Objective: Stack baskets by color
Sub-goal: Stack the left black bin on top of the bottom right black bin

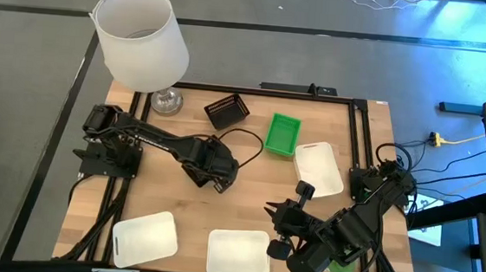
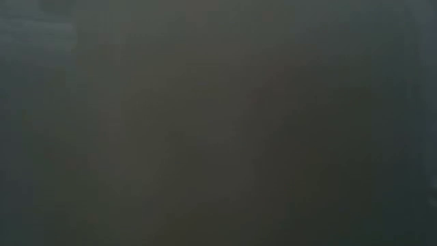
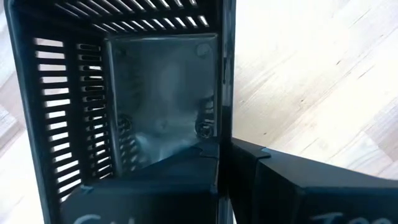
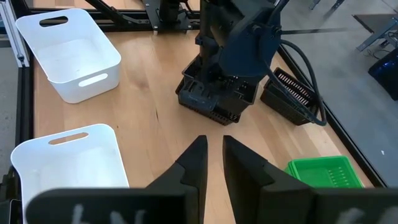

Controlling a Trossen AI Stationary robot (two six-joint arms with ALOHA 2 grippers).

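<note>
My left gripper (image 1: 216, 167) is at the table's middle, shut on a black slatted basket (image 4: 211, 102), which is low over the wood. I cannot tell whether the basket's bottom touches the table. A second black basket (image 1: 227, 110) stands on the table behind it, and a green basket (image 1: 283, 133) to its right. Three white baskets rest on the table: one right of centre (image 1: 319, 168) and two along the near edge (image 1: 144, 237) (image 1: 238, 253). My right gripper (image 4: 214, 149) hovers near the front right, its fingers a narrow gap apart and holding nothing. The low view is dark. My left gripper pinches one side wall (image 3: 222, 118) of the black basket, with one finger inside the basket and one outside. The fingers come from above, slanting down. The basket sits open side up below the gripper.
A big white cylindrical shade (image 1: 142, 37) stands at the far left corner over a clear glass base (image 1: 166, 102). A black frame (image 1: 361, 128) borders the table. Bare wood lies between the held basket and the near white baskets.
</note>
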